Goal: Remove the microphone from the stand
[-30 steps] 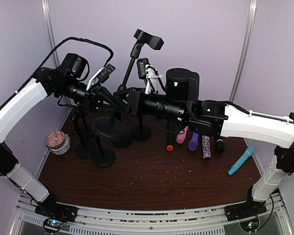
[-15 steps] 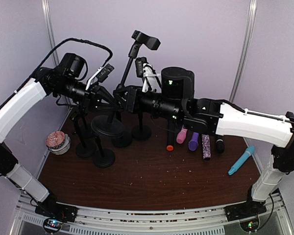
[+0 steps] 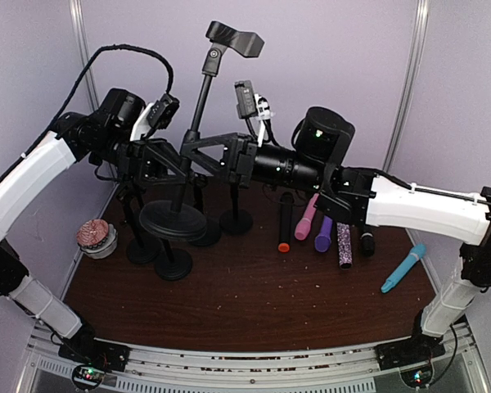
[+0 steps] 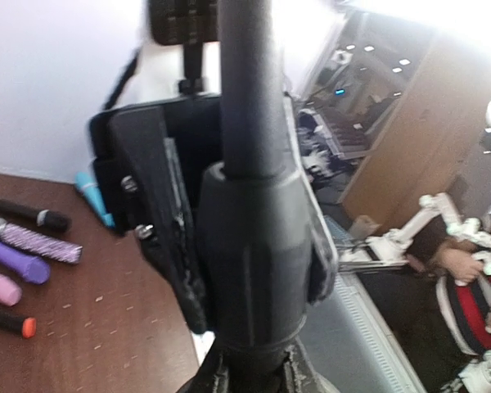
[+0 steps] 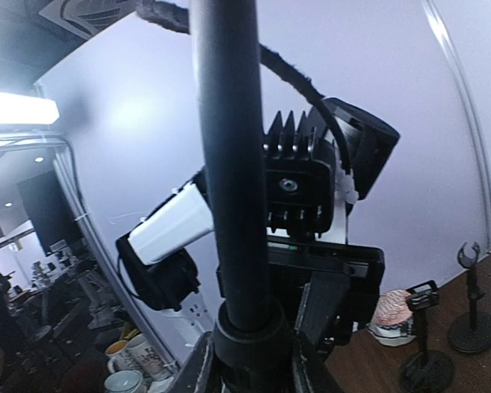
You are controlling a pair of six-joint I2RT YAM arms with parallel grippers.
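A black microphone stand hangs tilted above the table, its round base [image 3: 173, 219] off the surface and its pole [image 3: 200, 98] rising to a clip [image 3: 235, 38] that holds no microphone. My left gripper [image 3: 186, 161] is shut on the pole just below its thick collar [image 4: 258, 254], seen close in the left wrist view. My right gripper [image 3: 195, 146] is shut on the same pole [image 5: 229, 164] from the other side, just above the left one. Several microphones lie on the table at the right, among them a black one with an orange end [image 3: 286, 223] and a pink one [image 3: 307, 217].
Smaller black stands [image 3: 172, 262] [image 3: 236, 219] sit on the brown table under the lifted stand. A pink cupcake-like object [image 3: 96, 236] rests by the left wall. A blue microphone [image 3: 403, 268] lies far right. White walls enclose the back and sides.
The stand has risen, its clip higher and its base nearer the camera. My right gripper has closed tighter on the pole and its wrist has turned. The left arm rose with it.
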